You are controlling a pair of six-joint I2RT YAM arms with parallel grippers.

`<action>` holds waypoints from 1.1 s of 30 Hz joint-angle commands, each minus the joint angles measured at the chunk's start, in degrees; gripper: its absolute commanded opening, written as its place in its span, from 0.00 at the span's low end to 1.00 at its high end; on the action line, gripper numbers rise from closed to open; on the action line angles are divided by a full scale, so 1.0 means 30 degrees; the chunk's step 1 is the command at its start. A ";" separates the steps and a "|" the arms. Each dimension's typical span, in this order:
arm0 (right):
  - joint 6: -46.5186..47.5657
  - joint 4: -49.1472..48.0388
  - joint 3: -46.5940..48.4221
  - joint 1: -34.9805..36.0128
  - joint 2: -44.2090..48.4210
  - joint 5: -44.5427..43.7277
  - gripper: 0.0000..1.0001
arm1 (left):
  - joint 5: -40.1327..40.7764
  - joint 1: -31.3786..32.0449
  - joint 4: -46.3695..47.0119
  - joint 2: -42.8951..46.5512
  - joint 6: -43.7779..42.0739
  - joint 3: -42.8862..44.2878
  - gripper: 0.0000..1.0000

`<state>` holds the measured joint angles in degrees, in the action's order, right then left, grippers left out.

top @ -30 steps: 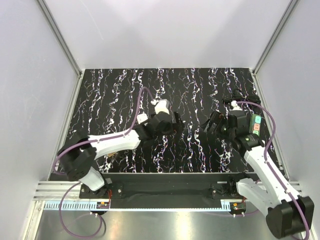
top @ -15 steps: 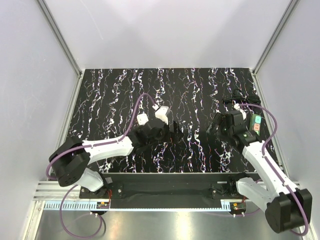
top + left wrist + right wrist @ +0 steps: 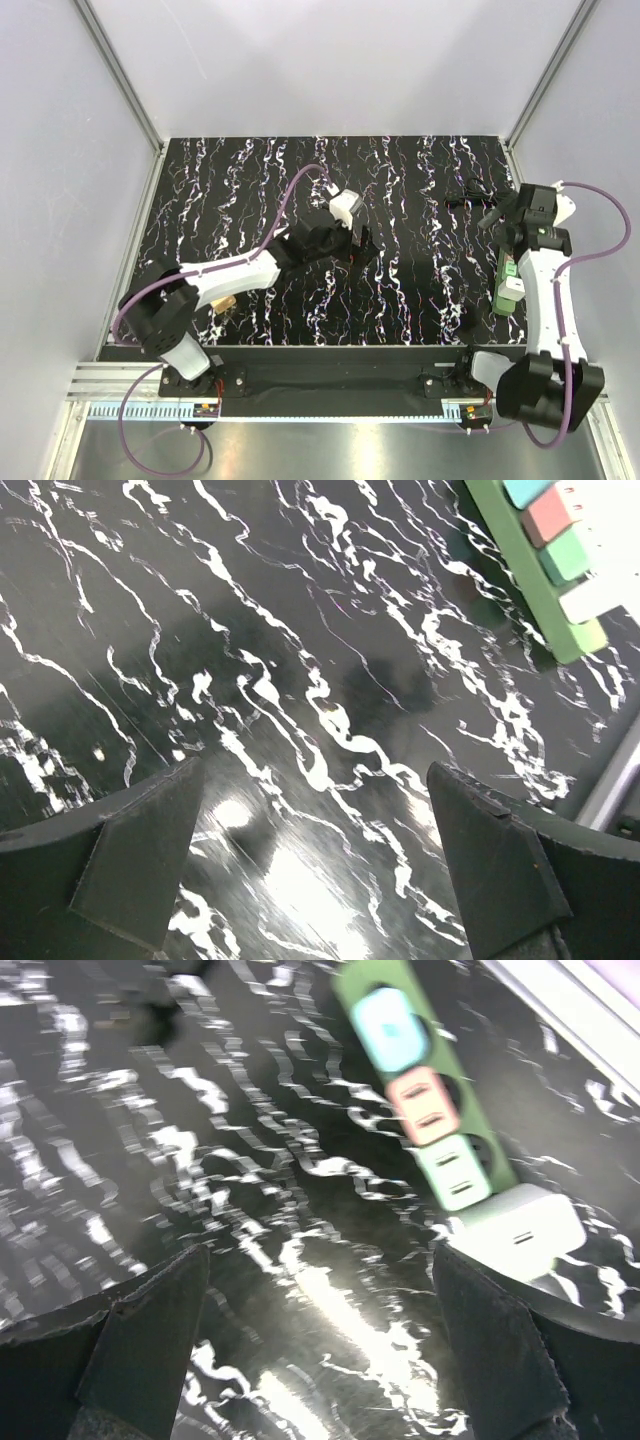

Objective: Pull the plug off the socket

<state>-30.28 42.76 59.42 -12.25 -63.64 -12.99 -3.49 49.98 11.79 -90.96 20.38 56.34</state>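
Observation:
The socket is a dark-green power strip (image 3: pixel 500 297) lying near the table's right edge, partly under my right arm. In the right wrist view the strip (image 3: pixel 500 1165) carries blue, pink and pale-green inserts and a white plug (image 3: pixel 523 1228) at its near end. The left wrist view shows the strip (image 3: pixel 512 565) at the upper right with the white plug (image 3: pixel 590 598). In the top view the plug (image 3: pixel 513 288) shows as a white block. My right gripper (image 3: pixel 508 222) (image 3: pixel 320 1290) is open and empty, above the table left of the strip. My left gripper (image 3: pixel 358 245) (image 3: pixel 312 810) is open and empty at mid-table.
A black cable bundle (image 3: pixel 466 191) lies at the far right of the marbled black table (image 3: pixel 240 190). A small tan object (image 3: pixel 222 305) sits near the left arm's base. Grey walls close in the left, back and right sides.
My right arm has swung right and away, partly covering the strip. My left arm has stayed at mid-table.

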 commanded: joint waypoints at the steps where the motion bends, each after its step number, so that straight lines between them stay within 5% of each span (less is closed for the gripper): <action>1: 0.0863 0.0075 0.0642 -0.0574 -0.0906 -0.1255 1.00 | -0.1621 -0.0457 0.3299 -0.1143 -0.1372 -0.0028 0.99; 8: 0.1393 -0.1594 0.1844 -0.1276 -0.3511 -0.4370 1.00 | -0.2763 -0.0428 0.5561 -0.2699 -0.1899 -0.0673 0.99; 16: 0.3323 -0.5253 0.0381 -0.2009 -0.5124 -0.2180 1.00 | -0.2501 -0.0428 0.6293 -0.2522 -0.2165 -0.1493 0.99; 23: 0.3824 -0.5816 0.0175 -0.3444 -0.7467 0.0491 1.00 | -0.2353 -0.0428 0.7495 -0.2173 -0.1901 -0.2518 0.99; 33: 0.4586 -0.5906 0.0378 -0.3621 -0.9870 0.0493 1.00 | -0.2119 -0.0428 0.8667 -0.1350 -0.1842 -0.3545 0.99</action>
<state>-17.96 26.65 59.79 -23.07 -92.47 -11.86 -10.04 48.62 31.44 -97.41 15.46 45.58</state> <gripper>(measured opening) 0.994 0.987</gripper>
